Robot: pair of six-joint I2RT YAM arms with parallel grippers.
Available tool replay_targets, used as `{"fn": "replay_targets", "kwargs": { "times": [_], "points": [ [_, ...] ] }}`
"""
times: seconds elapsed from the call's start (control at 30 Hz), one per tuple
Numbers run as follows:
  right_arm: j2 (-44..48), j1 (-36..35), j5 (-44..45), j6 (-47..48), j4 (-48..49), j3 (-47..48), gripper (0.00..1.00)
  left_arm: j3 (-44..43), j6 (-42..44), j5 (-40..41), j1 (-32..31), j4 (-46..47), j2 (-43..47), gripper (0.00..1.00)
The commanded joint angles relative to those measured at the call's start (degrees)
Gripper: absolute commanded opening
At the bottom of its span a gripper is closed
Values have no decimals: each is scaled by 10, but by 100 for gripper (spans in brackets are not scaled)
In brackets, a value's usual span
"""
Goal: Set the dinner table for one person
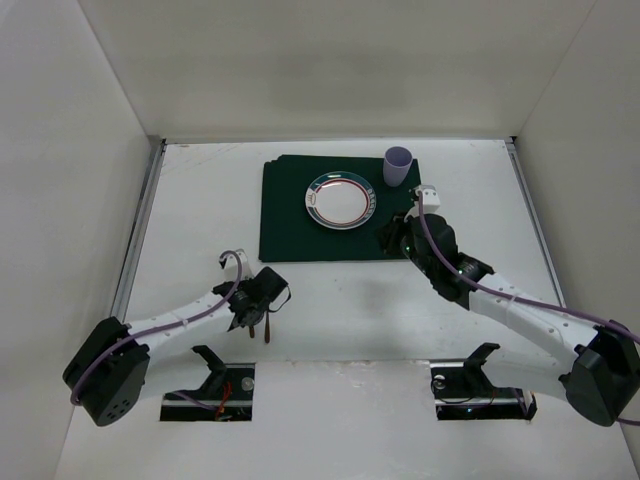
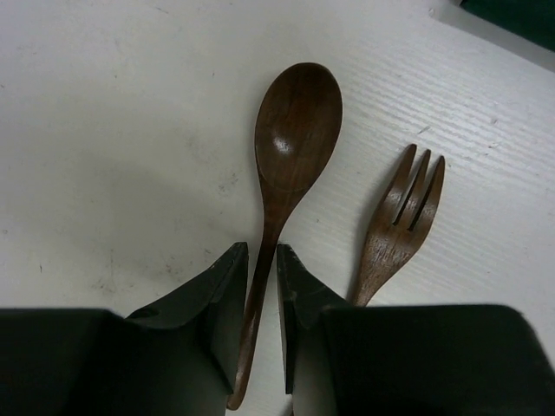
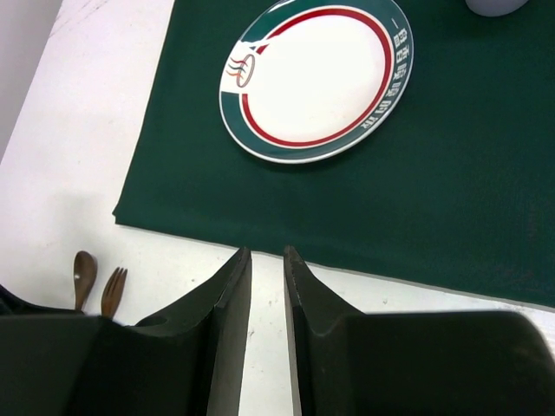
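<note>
Both wrist views lose their lower third to the black gripper housings. In the left wrist view the left gripper (image 2: 262,290) straddles the handle of a dark wooden spoon (image 2: 297,130). The handle's end runs down between the matte black fingers (image 2: 221,316) and is partly covered by them. The gap is narrow, but I cannot tell whether the fingers actually pinch the wood. The spoon's oval bowl is smooth and glossy, catching a highlight. Just beside it lies a wooden fork (image 2: 403,217) with visible grain, its handle cut off by the housing.

The table (image 1: 200,200), a large matte white surface faintly scuffed and ribbed up close, carries everything and fills the overhead view between pale walls. From above, spoon and fork shrink to a brownish smudge under the left arm.

The right gripper (image 3: 267,260) is slightly parted and empty, over the table at the near edge of a dark green cloth placemat (image 3: 451,199). On the placemat sits a round white plate (image 3: 316,78) rimmed in green and red. A lavender cup (image 1: 398,165) is clear from above, but only a sliver shows in the right wrist view.
</note>
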State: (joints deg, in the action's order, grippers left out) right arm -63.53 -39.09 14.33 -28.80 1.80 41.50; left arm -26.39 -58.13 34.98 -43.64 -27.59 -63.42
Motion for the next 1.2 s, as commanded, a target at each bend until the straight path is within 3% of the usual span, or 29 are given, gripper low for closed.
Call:
{"fn": "replay_targets", "kwargs": {
  "times": [0.0, 0.3, 0.43, 0.57, 0.83, 1.0, 1.17],
  "points": [
    [11, -4, 3, -2, 34, -2, 27, -8, 0, -5, 5, -2, -12, 17],
    [38, 5, 6, -6, 36, -15, 27, -12, 10, -11, 14, -3, 30, 3],
    [38, 10, 24, -10, 39, -19, 30, -82, 72, 16, 9, -19, 94, 2],
    [56, 26, 54, -24, 41, -31, 34, -189, 155, 11, -2, 16, 71, 2],
    [170, 137, 101, -86, 41, -98, 43, -381, 220, -120, -61, 270, -213, 3],
    [248, 203, 94, -129, 45, -141, 48, -572, 223, -171, -77, 289, -398, 3],
    [247, 224, 62, -142, 45, -145, 48, -746, 205, -181, -72, 236, -554, 2]
  ]
}}
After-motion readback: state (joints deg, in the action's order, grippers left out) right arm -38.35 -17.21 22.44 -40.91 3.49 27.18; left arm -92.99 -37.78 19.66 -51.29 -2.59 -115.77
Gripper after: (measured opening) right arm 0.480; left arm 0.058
